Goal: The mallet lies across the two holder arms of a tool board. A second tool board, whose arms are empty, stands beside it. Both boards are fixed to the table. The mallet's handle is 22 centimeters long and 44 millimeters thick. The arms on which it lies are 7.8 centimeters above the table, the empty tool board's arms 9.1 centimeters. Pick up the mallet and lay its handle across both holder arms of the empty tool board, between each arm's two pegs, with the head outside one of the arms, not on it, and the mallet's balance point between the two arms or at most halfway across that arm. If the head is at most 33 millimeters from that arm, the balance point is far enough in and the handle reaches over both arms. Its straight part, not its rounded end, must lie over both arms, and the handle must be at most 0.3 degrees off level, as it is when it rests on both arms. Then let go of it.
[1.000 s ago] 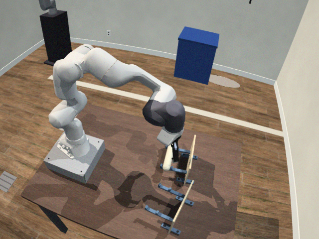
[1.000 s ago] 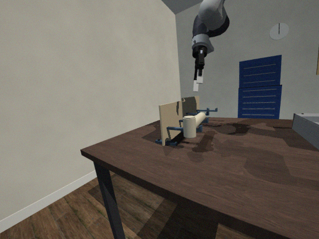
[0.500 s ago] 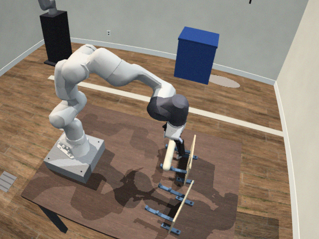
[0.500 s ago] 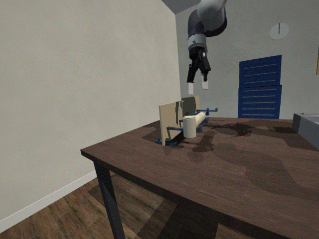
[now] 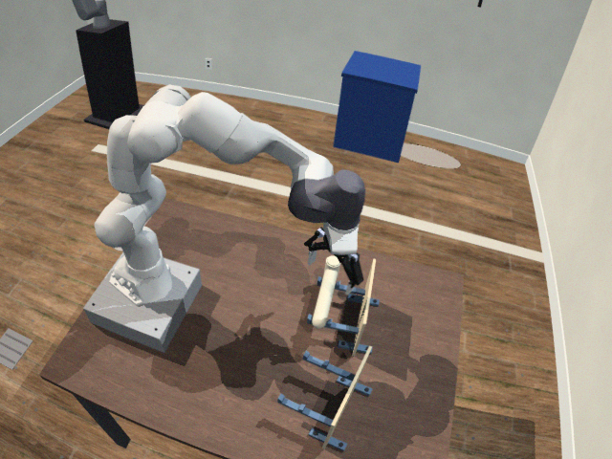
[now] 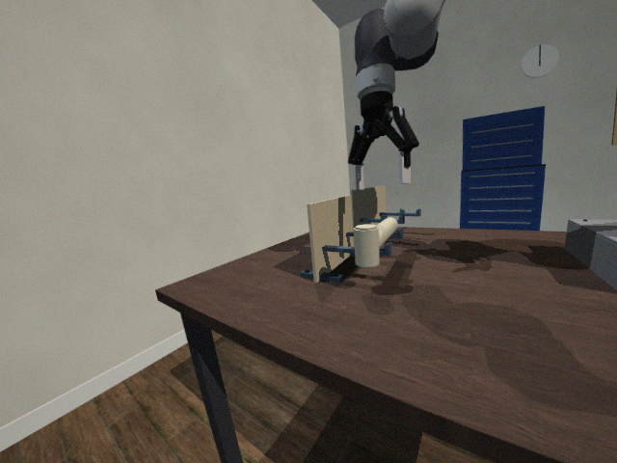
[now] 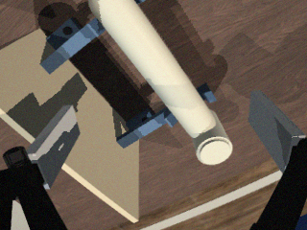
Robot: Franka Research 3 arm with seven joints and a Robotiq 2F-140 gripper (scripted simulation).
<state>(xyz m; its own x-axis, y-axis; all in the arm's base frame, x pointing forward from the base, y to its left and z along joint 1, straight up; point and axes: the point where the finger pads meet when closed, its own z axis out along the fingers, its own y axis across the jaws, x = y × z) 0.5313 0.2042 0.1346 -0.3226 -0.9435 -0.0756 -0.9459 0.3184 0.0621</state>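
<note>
The cream mallet [image 5: 323, 296] [image 6: 372, 242] [image 7: 150, 67] lies across the two blue holder arms [image 5: 342, 326] [image 7: 146, 126] of the farther tool board [image 5: 368, 286] [image 6: 326, 227] [image 7: 106, 167]. Its head [image 6: 365, 249] [image 7: 214, 149] hangs outside one arm, at the end away from the empty board. My gripper [image 5: 332, 267] [image 6: 381, 175] [image 7: 161, 113] is wide open and empty. It hangs well above the handle near the head end, with one finger on each side. The second tool board [image 5: 348, 390] [image 6: 371, 199] stands beside it, and its arms [image 5: 321, 364] are empty.
The robot's grey base [image 5: 142, 306] [image 6: 593, 246] is bolted to the dark wooden table [image 5: 237, 409] [image 6: 448, 318] on the side away from the boards. The boards stand near the table's edge by the wall. A blue cabinet [image 5: 376, 106] stands on the floor beyond.
</note>
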